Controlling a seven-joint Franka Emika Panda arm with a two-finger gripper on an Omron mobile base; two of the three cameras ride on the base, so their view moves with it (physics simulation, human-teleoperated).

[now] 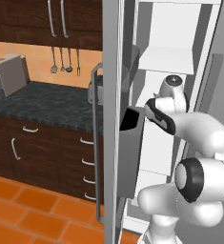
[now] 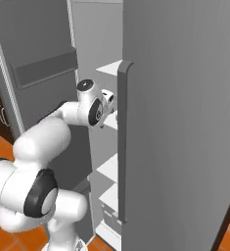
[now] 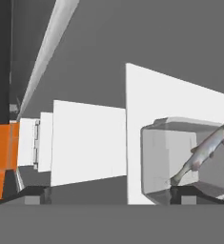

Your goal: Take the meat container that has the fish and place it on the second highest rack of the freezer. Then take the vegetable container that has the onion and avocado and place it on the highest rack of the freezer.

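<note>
The freezer (image 1: pixel 189 28) stands open and my arm reaches into its white interior. In the hand view a pale meat container (image 3: pixel 163 157) holds the thin silvery fish (image 3: pixel 204 152) and rests against a flat white rack (image 3: pixel 170 95); the view is rolled, so the racks look upright. My gripper (image 3: pixel 109 194) is open wide and holds nothing. One dark fingertip (image 3: pixel 182 194) lies at the container's near edge, the other stands well apart from it. My wrist (image 1: pixel 173 88) sits just below a white rack (image 1: pixel 166 59). The vegetable container with the onion and avocado is out of view.
The freezer's left door carries dark bins (image 1: pixel 130 152) close beside my arm. Its right door (image 2: pixel 185 122), with a long handle (image 2: pixel 122 142), hides part of my hand. A dark counter (image 1: pixel 46 102) with a coffee machine (image 1: pixel 8 74) lies to the left, above an orange tiled floor (image 1: pixel 27 214).
</note>
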